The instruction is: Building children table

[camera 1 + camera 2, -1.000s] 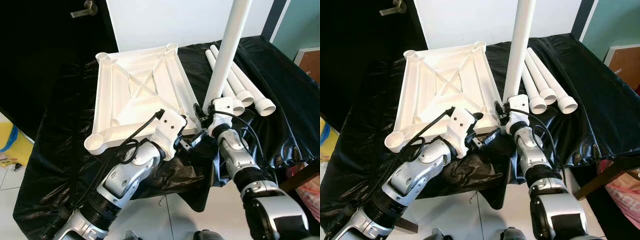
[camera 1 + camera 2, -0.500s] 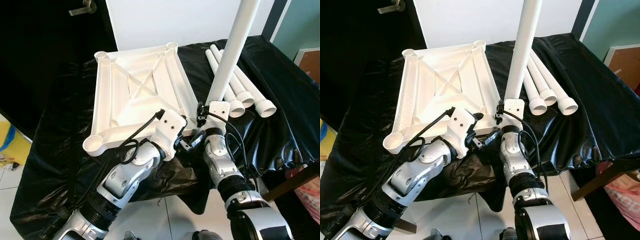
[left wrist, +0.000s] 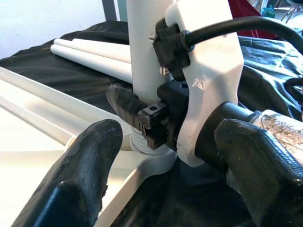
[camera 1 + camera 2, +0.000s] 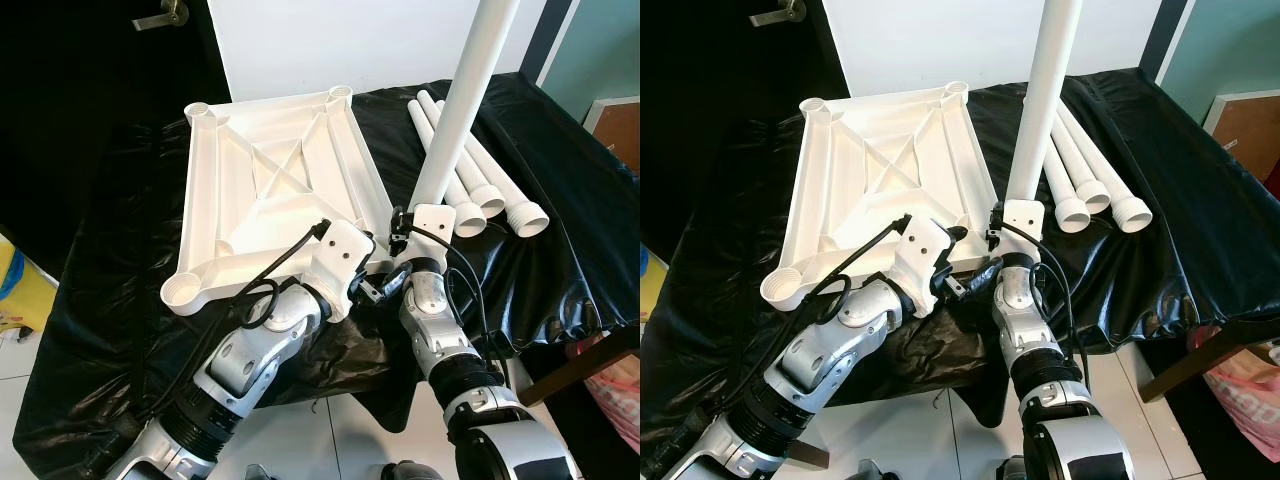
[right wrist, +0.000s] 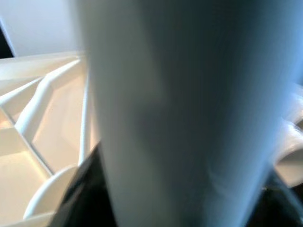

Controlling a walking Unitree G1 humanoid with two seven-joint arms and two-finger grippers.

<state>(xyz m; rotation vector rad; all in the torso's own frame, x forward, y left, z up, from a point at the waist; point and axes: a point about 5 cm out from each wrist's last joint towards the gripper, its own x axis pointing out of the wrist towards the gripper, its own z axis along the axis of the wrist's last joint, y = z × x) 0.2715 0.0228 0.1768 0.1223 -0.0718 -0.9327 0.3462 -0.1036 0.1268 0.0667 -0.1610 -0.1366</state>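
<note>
Right tool (image 3: 156,125) clamped on upright leg (image 4: 455,120) at tabletop (image 4: 270,190) corner socket, five o'clock. Left tool (image 3: 175,184) wide, empty. Risk: tilted leg cross-threading or jamming.

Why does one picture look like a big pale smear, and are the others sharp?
Right wrist view: the upright leg sits so close it blurs. Left wrist view: its black fingertips are soft, the leg's threaded end sharper. Both eye views are crisp; the black cloth shows glare.

The robot's 2 arms are jointed silver metal with black ribbed collars, each wrist capped by a white plastic camera housing fed by a looping black cable, and the left pincer (image 3: 161,156) has 2 thick, matte black fingers (image 3: 90,170).
</note>
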